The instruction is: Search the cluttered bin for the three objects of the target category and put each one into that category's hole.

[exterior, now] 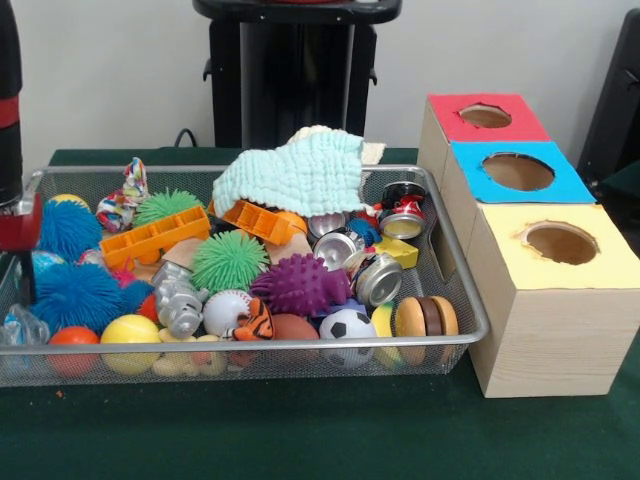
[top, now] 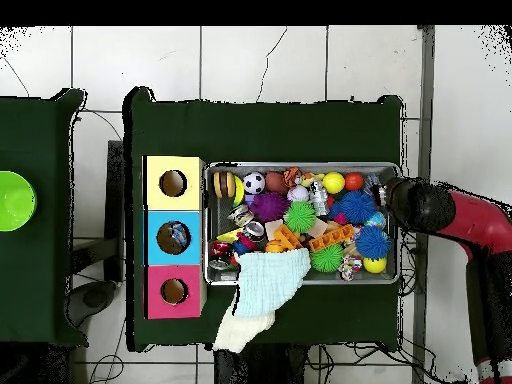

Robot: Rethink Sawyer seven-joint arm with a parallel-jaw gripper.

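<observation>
The wire mesh bin point(exterior: 462, 300) is full of toys; it also shows in the overhead view point(top: 300, 283). The blue-surround hole point(exterior: 518, 172) tops the middle wooden box to the bin's right, and shows in the overhead view point(top: 173, 238). One crumpled see-through bottle point(exterior: 20, 326) lies in the bin's front left corner. My gripper point(exterior: 24, 280) hangs at the picture's left edge, low inside the bin just above that bottle. In the overhead view the arm's end point(top: 408, 203) covers the gripper at the bin's right end. Other bottles are hidden.
Silver cans point(exterior: 380, 278) lie at the bin's right. A pale green cloth point(exterior: 295, 175) drapes over the far rim. Spiky balls point(exterior: 75, 295), orange building blocks and a soccer ball point(exterior: 347, 325) fill the bin. Red point(exterior: 485, 116) and yellow point(exterior: 560, 242) holes flank the blue.
</observation>
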